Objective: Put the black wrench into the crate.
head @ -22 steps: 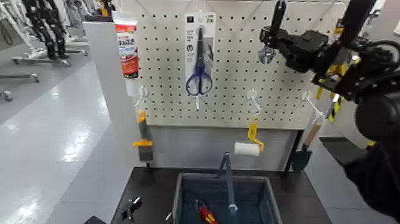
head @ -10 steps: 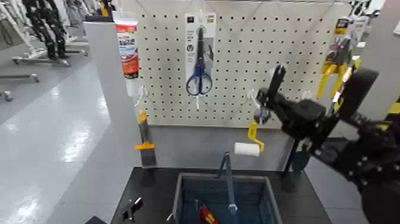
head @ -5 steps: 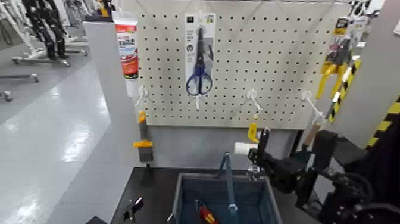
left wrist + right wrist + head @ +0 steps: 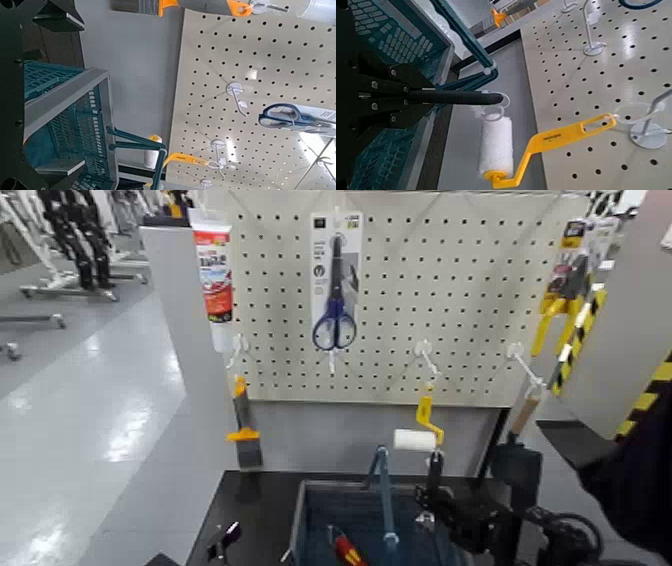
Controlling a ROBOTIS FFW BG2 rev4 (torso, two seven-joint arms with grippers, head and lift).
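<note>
Pincer of the right arm (image 4: 426, 502) hangs over the crate (image 4: 340, 491), towards its right side, closed tight on the black wrench (image 4: 435, 473). The wrench stands roughly upright in its grip, the slim black end up and near the white paint roller (image 4: 414, 440), which hangs by its yellow handle on the pegboard (image 4: 385, 310). A silvery part shows low down at the grip, over the crate; it looks like the wrench's jaw end, though the arm's dark parts make that hard to be sure of. The wrench is held above the crate's floor, to the right of the upright handle bar (image 4: 387, 500).

A red and yellow tool (image 4: 345, 546) lies inside the crate, left of that bar. The crate sits on the dark worktop (image 4: 255, 500). The left pincer (image 4: 59, 92) waits just beside the crate's left side, spread wide and holding nothing. Blue-handled scissors (image 4: 335, 315) hang on the pegboard.
</note>
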